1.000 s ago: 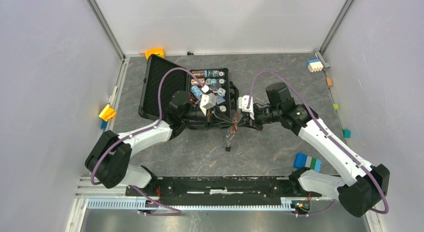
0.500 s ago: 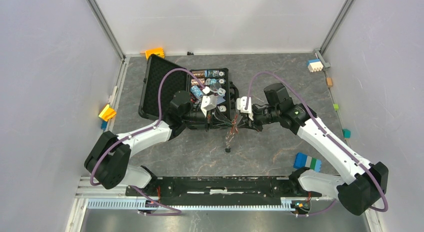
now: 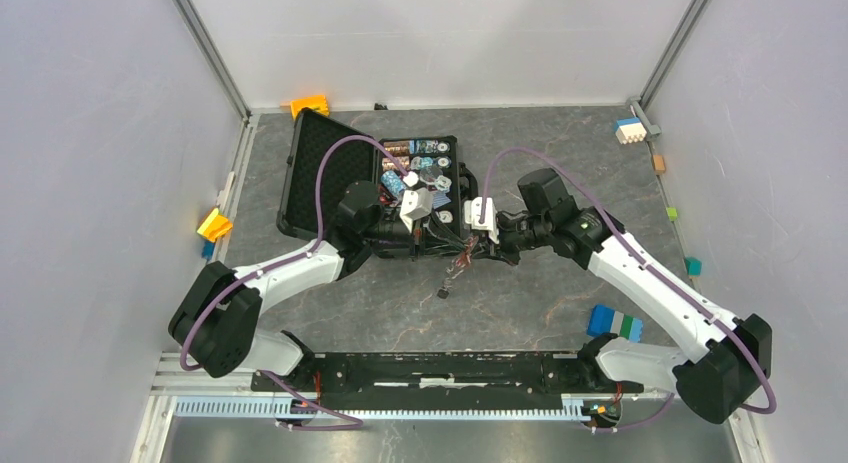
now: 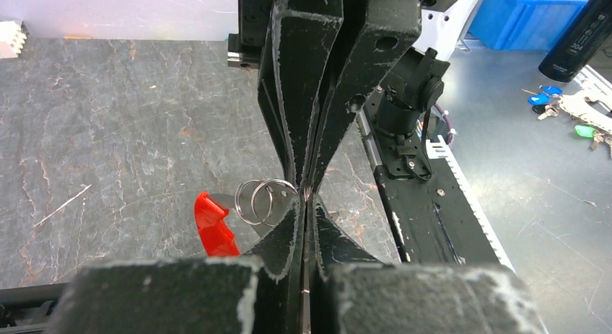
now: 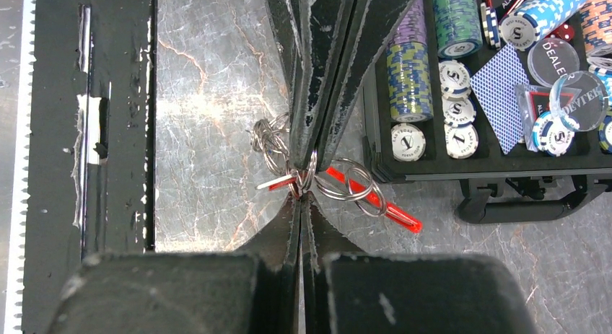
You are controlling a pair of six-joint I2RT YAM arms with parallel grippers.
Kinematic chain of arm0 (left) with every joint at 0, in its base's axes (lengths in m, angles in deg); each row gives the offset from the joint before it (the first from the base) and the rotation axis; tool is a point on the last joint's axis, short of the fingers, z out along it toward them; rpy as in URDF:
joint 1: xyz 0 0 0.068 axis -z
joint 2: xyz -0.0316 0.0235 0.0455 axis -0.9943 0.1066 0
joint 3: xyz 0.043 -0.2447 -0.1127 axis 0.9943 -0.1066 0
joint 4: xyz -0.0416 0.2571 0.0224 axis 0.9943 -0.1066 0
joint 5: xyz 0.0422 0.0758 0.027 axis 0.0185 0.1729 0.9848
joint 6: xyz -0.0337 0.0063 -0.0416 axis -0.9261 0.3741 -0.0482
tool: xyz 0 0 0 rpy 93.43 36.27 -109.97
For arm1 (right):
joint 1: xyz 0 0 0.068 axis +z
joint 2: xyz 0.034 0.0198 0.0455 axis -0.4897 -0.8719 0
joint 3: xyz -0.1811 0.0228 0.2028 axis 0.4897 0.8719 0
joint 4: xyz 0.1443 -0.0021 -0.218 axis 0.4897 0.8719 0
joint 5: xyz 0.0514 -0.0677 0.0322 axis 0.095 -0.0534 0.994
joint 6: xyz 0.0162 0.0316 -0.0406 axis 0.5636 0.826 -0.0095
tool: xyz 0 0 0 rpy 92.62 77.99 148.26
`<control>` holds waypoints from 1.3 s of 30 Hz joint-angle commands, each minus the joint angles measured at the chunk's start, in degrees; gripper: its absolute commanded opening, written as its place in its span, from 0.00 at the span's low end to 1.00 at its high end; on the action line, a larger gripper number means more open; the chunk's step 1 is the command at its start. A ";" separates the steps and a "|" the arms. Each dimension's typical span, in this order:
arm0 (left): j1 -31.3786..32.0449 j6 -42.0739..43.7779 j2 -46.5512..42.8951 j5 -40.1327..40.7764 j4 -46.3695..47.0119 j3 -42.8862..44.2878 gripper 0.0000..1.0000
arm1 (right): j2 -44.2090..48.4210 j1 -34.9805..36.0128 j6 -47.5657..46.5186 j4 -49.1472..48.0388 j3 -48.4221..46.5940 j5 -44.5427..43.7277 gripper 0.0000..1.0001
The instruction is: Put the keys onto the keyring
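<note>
Both grippers meet tip to tip above the table, in front of the case. The keyring shows as two thin silvery rings (image 4: 263, 200) beside a bright-red tag (image 4: 215, 224); in the right wrist view its rings (image 5: 348, 179) overlap the long red tag (image 5: 379, 204). My left gripper (image 4: 307, 202) is shut on a flat silvery piece at the rings. My right gripper (image 5: 302, 192) is shut where the rings bunch. A tiny silver-and-red sliver (image 5: 278, 181), perhaps one of the keys, pokes out there. From above, a thin strip (image 3: 447, 279) dangles below the left gripper (image 3: 460, 248) and right gripper (image 3: 473, 247).
An open black case (image 3: 310, 173) of poker chips (image 5: 408, 81) and cards lies just behind the grippers. Toy blocks sit around the edges: orange (image 3: 310, 105), yellow (image 3: 214, 224), white-blue (image 3: 629, 130), blue-green (image 3: 615, 323). The black base rail (image 3: 430, 368) runs along the near edge.
The right arm has pushed a little to the left, and the dangling strip under the grippers has swung left with it. Both grippers stay shut and together.
</note>
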 commanded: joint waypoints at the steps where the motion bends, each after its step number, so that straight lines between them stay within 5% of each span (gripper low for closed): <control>1: 0.03 -0.81 -1.54 -1.32 4.87 1.25 0.02 | -0.41 0.52 0.43 -0.92 -1.78 -1.88 0.00; 8: 0.01 2.63 -1.80 -3.61 1.55 1.43 0.02 | -0.91 0.55 -2.12 3.07 -5.22 -3.37 0.00; 21: -0.38 -5.15 -1.55 5.79 3.82 2.63 0.02 | 7.04 0.56 -4.27 0.01 3.06 3.23 0.50; 32: -0.38 -9.37 -1.54 5.00 7.60 1.82 0.02 | 4.65 0.50 1.83 -11.07 6.98 1.48 0.61; 39: -0.38 -9.07 -1.54 5.09 7.72 1.25 0.02 | 4.30 0.50 3.90 -14.04 6.45 1.34 0.58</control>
